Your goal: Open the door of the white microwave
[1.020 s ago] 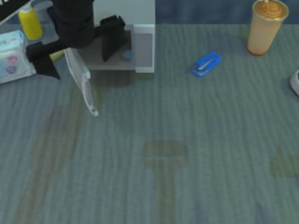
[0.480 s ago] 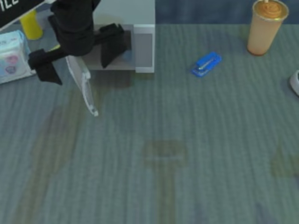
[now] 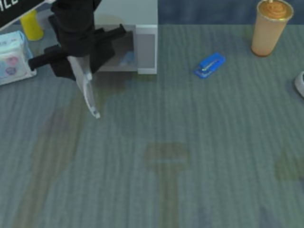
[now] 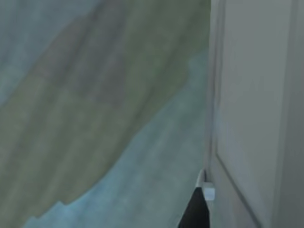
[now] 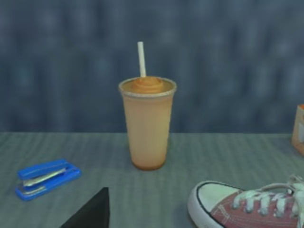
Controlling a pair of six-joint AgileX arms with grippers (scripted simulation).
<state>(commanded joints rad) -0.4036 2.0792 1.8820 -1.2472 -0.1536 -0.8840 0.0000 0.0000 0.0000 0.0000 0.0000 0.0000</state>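
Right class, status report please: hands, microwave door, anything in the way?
Left hand partly closed at the door's hinge end. Right hand out of top view. Door swung open off the white microwave. Nothing blocking the door's path.

orange drink cup (image 5: pixel 147 124), blue stapler (image 5: pixel 46 177), sneaker (image 5: pixel 247 205)

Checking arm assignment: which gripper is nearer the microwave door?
Left. The left gripper is right at the open door of the white microwave; the right gripper sits far off, near the milkshake cup.
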